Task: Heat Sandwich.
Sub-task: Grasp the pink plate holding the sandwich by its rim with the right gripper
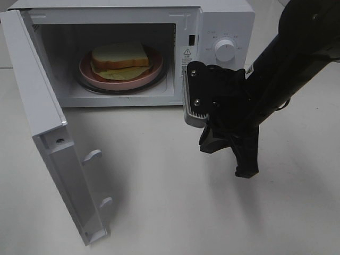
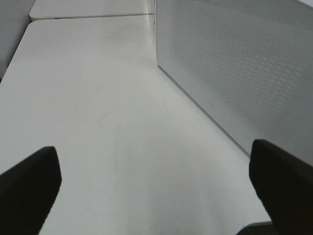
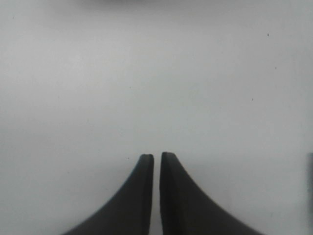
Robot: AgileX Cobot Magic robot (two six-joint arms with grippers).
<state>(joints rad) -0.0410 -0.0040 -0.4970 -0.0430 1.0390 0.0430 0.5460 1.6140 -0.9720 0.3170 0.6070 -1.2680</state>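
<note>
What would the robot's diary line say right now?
cream-white sandwich: on round pink plate in white microwave | door: open | left gripper: open, empty | right gripper: shut, empty

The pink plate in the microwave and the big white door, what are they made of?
The pink plate looks like smooth plastic or glazed ceramic. Its colour is even and the rim has a soft shine, but I can't tell which it is. The microwave door looks like matte white moulded plastic, with hook-shaped latches formed as part of it. There may be metal underneath.
</note>
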